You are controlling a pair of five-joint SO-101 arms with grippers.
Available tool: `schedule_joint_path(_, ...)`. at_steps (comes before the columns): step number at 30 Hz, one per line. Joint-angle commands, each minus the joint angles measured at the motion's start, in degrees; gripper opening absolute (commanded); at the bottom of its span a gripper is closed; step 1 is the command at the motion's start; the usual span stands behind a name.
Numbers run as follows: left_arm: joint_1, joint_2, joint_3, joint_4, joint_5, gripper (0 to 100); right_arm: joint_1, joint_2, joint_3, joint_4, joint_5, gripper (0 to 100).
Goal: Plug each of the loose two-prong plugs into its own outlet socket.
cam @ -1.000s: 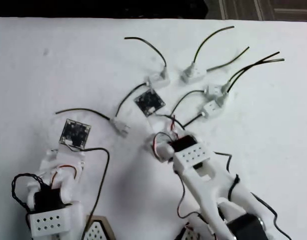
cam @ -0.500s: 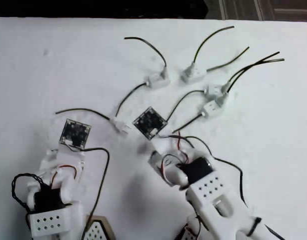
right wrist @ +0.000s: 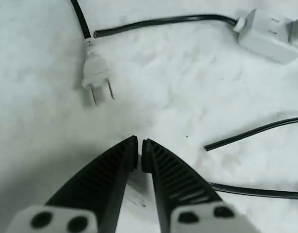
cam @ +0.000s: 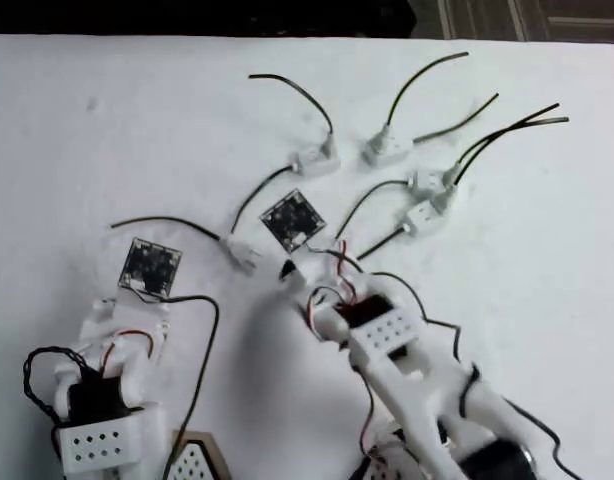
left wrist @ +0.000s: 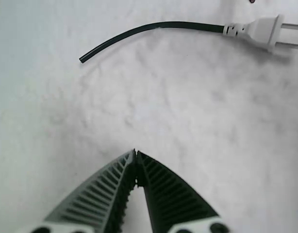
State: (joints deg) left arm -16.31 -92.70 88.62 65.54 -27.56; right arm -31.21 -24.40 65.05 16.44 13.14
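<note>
A loose white two-prong plug [cam: 244, 253] on a black cable lies on the white table [cam: 87, 150], between the two arms. In the left wrist view the plug [left wrist: 263, 33] lies far ahead of my left gripper [left wrist: 136, 160], which is shut and holds nothing. In the right wrist view the same plug [right wrist: 95, 73] lies ahead and to one side of my right gripper [right wrist: 139, 144], also shut and holding nothing. A white outlet socket [right wrist: 268, 33] with a cable lies beyond it, also visible as the socket [cam: 315, 159] in the high view. From above, my left gripper [cam: 150, 267] sits near the front left, my right gripper [cam: 294, 220] mid-table.
Several more white cabled pieces [cam: 385, 148] [cam: 428, 198] lie at the back right, too small to tell plug from socket. Loose black cable ends [right wrist: 236, 136] run beside the right gripper. The arms' own wires [cam: 202, 340] trail near the front edge.
The right arm drew back toward the front edge, then pushed forward again, ending a little short of where it began. The left arm and the plug have not moved.
</note>
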Motion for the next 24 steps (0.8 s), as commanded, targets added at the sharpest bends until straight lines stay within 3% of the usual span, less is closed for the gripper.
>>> schedule_joint_path(1, 0.1, -0.3, -0.2, 0.2, -0.4, 2, 1.4, 5.3, -4.5, -1.8, -2.5, 1.7)
schedule_joint_path(6, 0.1, -0.3, -0.2, 0.2, -0.4, 2, 0.2, 5.9, -4.7, 6.9, -2.6, 1.7)
schedule_joint_path(14, 0.1, -0.3, -0.2, 0.2, -0.4, 2, -1.5, -8.6, -2.3, 24.7, 2.3, 1.7)
schedule_joint_path(24, 0.1, -0.3, -0.2, 0.2, -0.4, 2, -2.2, -20.4, 9.8, 28.3, 5.8, 1.7)
